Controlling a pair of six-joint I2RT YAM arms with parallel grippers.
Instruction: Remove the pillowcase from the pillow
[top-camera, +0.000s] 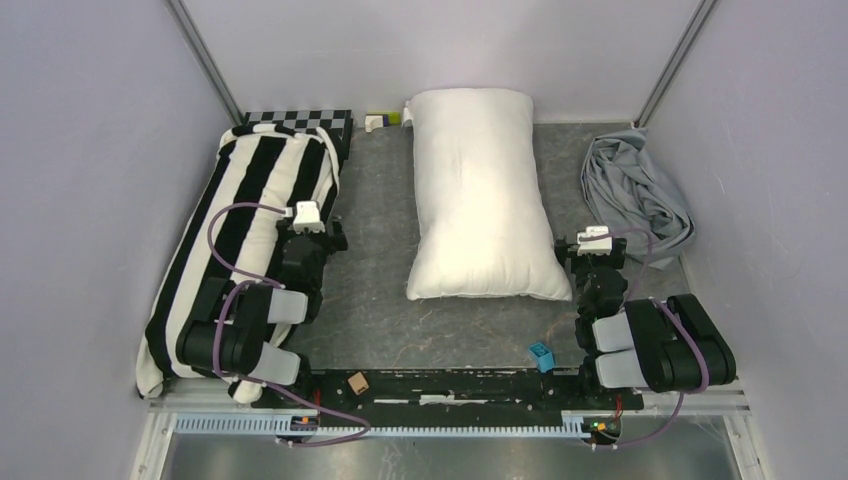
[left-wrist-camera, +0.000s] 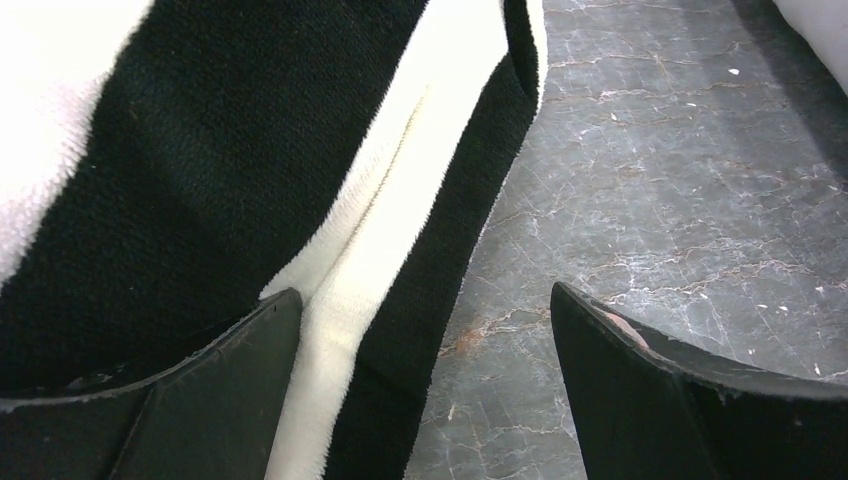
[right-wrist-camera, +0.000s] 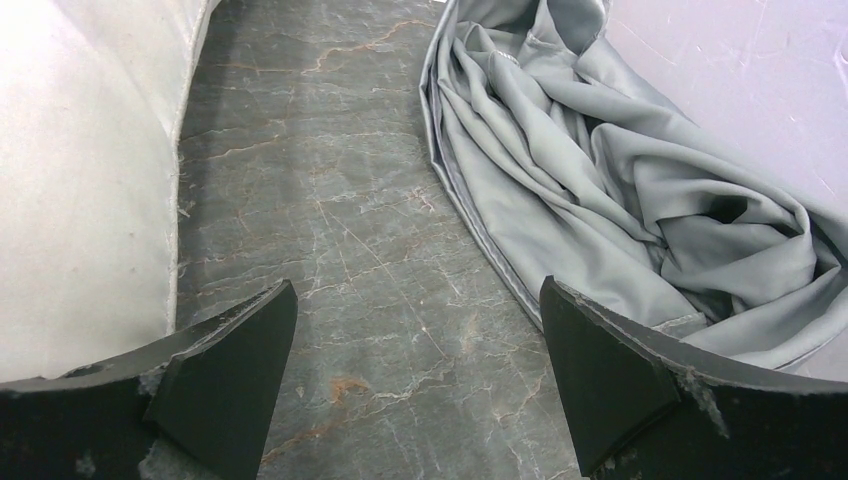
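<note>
Satiny cloth pillowcase (right-wrist-camera: 600, 190), matt marbled tabletop (right-wrist-camera: 330, 200)

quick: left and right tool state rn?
Left tool: open, empty, at the edge of the striped pillow.
Right tool: open, empty, above the table between pillow and pillowcase.

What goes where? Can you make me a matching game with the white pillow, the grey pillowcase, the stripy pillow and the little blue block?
Things:
1. white pillow
2. grey pillowcase
3. stripy pillow
4. blue block

Places:
A. stretched along the left side
B. at the front, right of centre
C. crumpled up on the right side
D. lying flat in the middle

Pairs: 1-D, 2-C, 3-A, 4-B
</note>
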